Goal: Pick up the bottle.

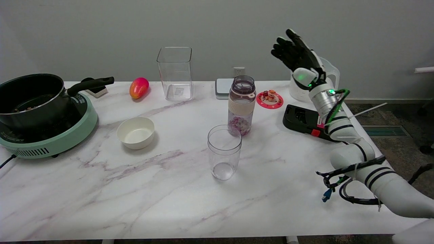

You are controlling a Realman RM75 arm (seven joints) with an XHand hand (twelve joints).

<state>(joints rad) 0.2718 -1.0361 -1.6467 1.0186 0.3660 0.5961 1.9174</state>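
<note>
From my seat, the bottle (pixel 241 105) stands upright mid-table, just behind the clear cup (pixel 223 151). Well to its right I have the right hand (pixel 298 57) raised in the air in front of the measuring jug (pixel 328 79), fingers spread and empty, the forearm slanting up from the lower right.

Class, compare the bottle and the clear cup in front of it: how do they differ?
The bottle is taller, with a beige band and pinkish pieces inside; the clear cup is shorter, plain and looks empty. The bottle narrows to a neck; the cup's mouth is wide. Both stand upright, open-topped.
</note>
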